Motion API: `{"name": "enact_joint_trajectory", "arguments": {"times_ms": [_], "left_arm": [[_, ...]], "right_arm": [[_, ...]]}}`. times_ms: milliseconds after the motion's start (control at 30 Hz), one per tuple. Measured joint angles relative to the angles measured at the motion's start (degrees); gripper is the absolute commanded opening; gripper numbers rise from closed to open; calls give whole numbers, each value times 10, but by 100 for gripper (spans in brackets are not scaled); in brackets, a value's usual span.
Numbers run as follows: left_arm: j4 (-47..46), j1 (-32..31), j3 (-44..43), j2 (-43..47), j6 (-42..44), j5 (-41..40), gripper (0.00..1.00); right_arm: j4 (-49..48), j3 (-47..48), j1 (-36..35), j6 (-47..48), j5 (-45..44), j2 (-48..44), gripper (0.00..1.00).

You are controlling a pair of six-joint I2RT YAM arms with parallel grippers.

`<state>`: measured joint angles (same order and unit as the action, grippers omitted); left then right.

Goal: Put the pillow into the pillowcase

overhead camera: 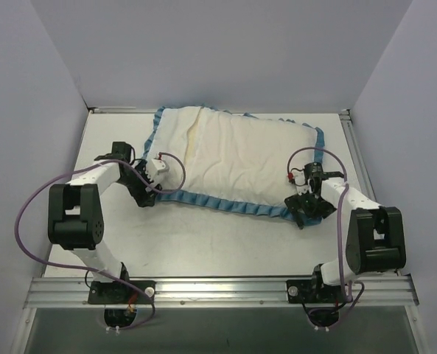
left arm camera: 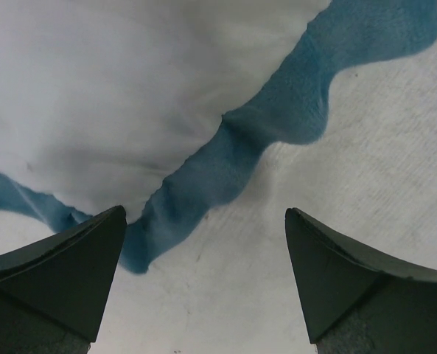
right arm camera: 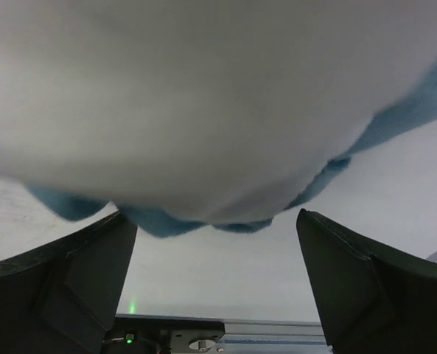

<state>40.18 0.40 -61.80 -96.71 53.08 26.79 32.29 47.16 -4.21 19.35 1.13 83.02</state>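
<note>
The pillowcase lies across the far half of the tabletop, plump and rounded, its plain white side up. Its teal ruffled trim runs along the near edge and up both short ends. A faint yellowish streak shows near the left end of the white fabric. We cannot tell whether it belongs to the pillow, and we cannot make out the pillow as a separate thing in any view.

The left gripper sits low at the near-left corner of the pillowcase. In the left wrist view its 2 fingers stand wide apart and hold nothing. Between them we see a wavy fold of trim resting on the bare tabletop, with the white fabric beyond it.

The right gripper sits at the near-right corner, just against the trim. In the right wrist view it is also spread wide and empty. The white fabric bulges close to the lens, and a strip of trim shows under its lower edge above the tabletop. Whether either finger touches the fabric, we cannot tell.

A metal rail runs along the near edge and carries both arm bases.
</note>
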Motion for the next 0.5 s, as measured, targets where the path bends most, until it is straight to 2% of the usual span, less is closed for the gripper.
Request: {"name": "enact_joint_trajectory", "arguments": {"times_ms": [100,133,167,200,267,300,333,500], "left_arm": [[-42,-33,5,-26,16,-27,97],[-56,-45,7,-34,19,-38,94],[-71,-56,8,-43,21,-47,79],[-80,-64,5,-45,20,-54,68],[-92,-78,-1,-51,23,-61,38],[-92,-81,-5,-55,26,-64,8],[-93,-82,-10,-60,30,-68,0],[-74,-44,-22,-59,25,-52,0]], "right_arm": [[-40,-26,0,9,-18,32,84],[-43,-26,0,12,-18,38,70],[-49,-26,0,17,-22,39,61],[-57,-26,0,20,-27,40,42],[-72,-25,0,23,-37,47,20],[-78,-23,1,24,-40,52,9],[-83,-21,1,26,-43,54,0],[-86,-6,15,26,-42,39,0]]}}
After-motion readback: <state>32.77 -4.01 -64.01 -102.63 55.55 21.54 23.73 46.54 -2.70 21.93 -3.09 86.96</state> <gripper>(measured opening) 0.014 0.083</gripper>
